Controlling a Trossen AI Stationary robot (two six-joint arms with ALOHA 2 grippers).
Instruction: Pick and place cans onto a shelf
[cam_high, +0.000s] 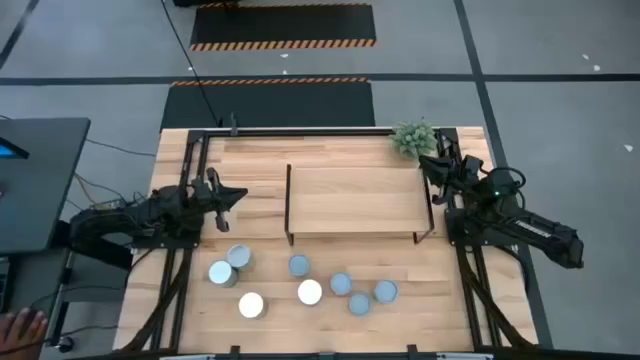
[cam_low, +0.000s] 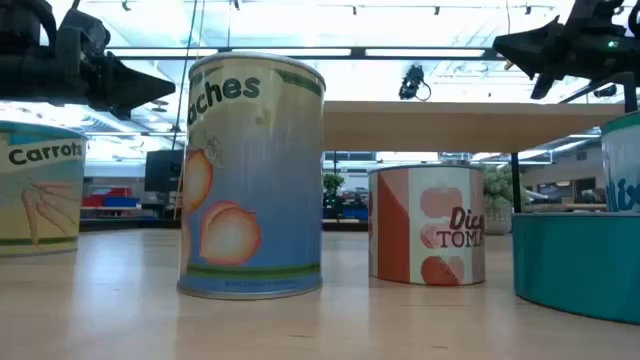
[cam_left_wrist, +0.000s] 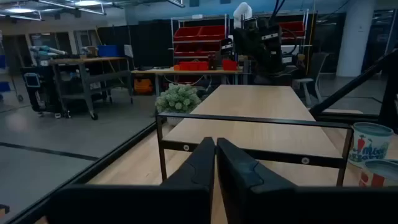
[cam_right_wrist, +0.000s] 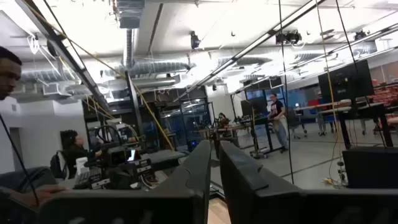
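Observation:
Several cans with printed sides and white or pale blue tops stand upright on the tabletop in front of the shelf, from one at the left (cam_high: 222, 273) to one at the right (cam_high: 385, 291). In the low view a peaches can (cam_low: 255, 175) and a tomato can (cam_low: 428, 225) stand close by. The light-wood shelf (cam_high: 355, 200) on black legs stands bare at the table's middle and also shows in the left wrist view (cam_left_wrist: 255, 118). My left gripper (cam_high: 238, 195) is shut and empty, left of the shelf. My right gripper (cam_high: 428, 165) is slightly open and empty, by the shelf's far right corner.
A small green plant (cam_high: 413, 137) stands at the far right corner, next to my right gripper. A black frame (cam_high: 300, 131) runs round the table's edges. A person's hand (cam_high: 20, 325) shows off the table at the near left. People are in the room beyond.

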